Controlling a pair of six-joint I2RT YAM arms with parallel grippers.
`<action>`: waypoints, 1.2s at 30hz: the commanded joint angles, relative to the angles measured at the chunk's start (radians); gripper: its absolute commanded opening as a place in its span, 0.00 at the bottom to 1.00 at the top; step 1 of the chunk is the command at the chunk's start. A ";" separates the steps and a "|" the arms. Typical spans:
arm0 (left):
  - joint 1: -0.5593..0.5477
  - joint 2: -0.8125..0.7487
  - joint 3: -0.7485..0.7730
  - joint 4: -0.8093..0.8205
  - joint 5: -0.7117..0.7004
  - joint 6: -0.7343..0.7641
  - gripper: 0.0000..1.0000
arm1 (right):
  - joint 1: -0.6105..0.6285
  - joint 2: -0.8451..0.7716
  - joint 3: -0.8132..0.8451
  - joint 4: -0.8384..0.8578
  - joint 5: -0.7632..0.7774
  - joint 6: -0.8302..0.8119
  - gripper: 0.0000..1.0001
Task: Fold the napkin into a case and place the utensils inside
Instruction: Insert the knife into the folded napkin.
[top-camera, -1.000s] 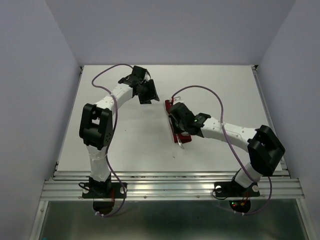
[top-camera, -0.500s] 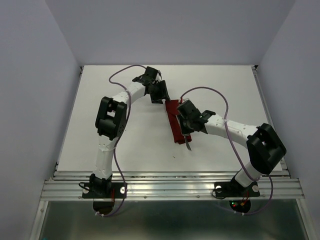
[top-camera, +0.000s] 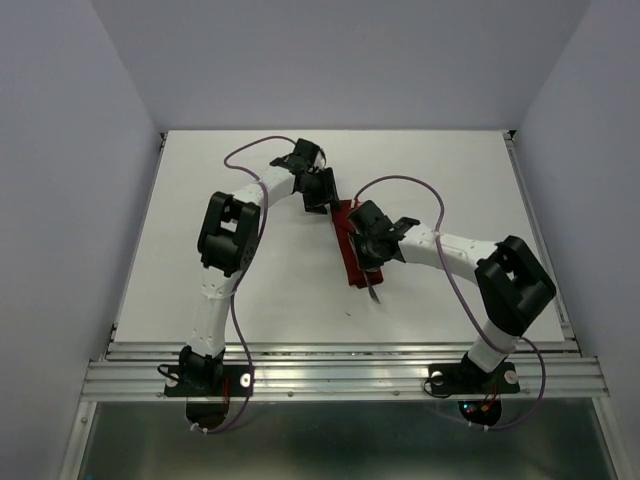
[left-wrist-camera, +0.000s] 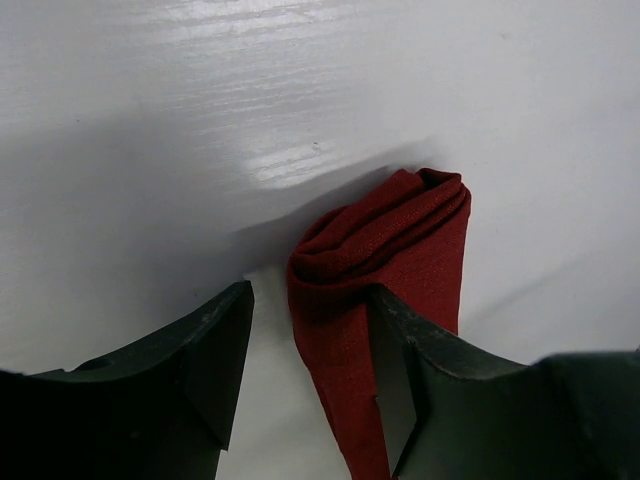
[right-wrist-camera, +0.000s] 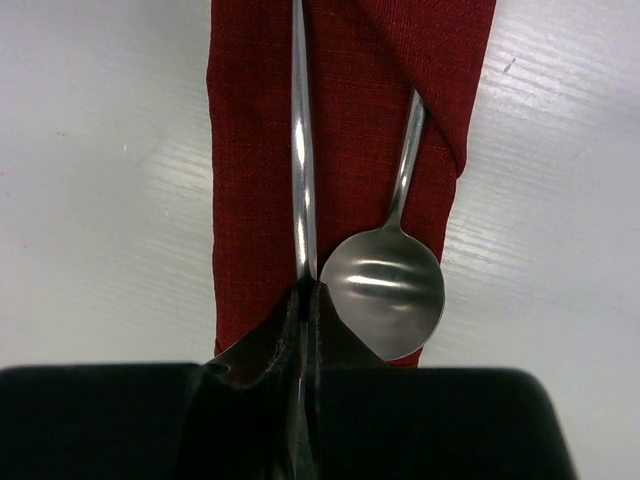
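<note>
The dark red napkin lies folded as a narrow case (top-camera: 350, 250) in the middle of the table. In the right wrist view the case (right-wrist-camera: 250, 200) holds the spoon (right-wrist-camera: 385, 280), its handle tucked under a fold and its bowl showing at the near end. My right gripper (right-wrist-camera: 305, 300) is shut on the thin straight utensil (right-wrist-camera: 300, 140), which lies along the case beside the spoon. My left gripper (left-wrist-camera: 315, 370) is open at the case's far, bunched end (left-wrist-camera: 390, 240), one finger (left-wrist-camera: 215, 350) left of the cloth and the other over it.
The white table (top-camera: 250, 290) is bounded by grey walls at the back and sides and a metal rail (top-camera: 340, 375) at the near edge. The arms' purple cables (top-camera: 400, 185) loop above the table near the case.
My left gripper has moved slightly right to the case's far end. My right gripper has shifted slightly along the case with the thin utensil.
</note>
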 joint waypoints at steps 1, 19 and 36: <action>-0.005 0.001 0.030 -0.026 -0.004 0.023 0.60 | -0.012 0.017 0.072 0.009 0.004 -0.010 0.01; -0.005 -0.007 -0.019 -0.013 0.001 0.035 0.60 | -0.061 0.205 0.287 0.013 0.070 0.007 0.01; -0.007 0.001 -0.033 0.000 0.019 0.036 0.60 | -0.080 0.296 0.386 0.032 0.123 0.079 0.01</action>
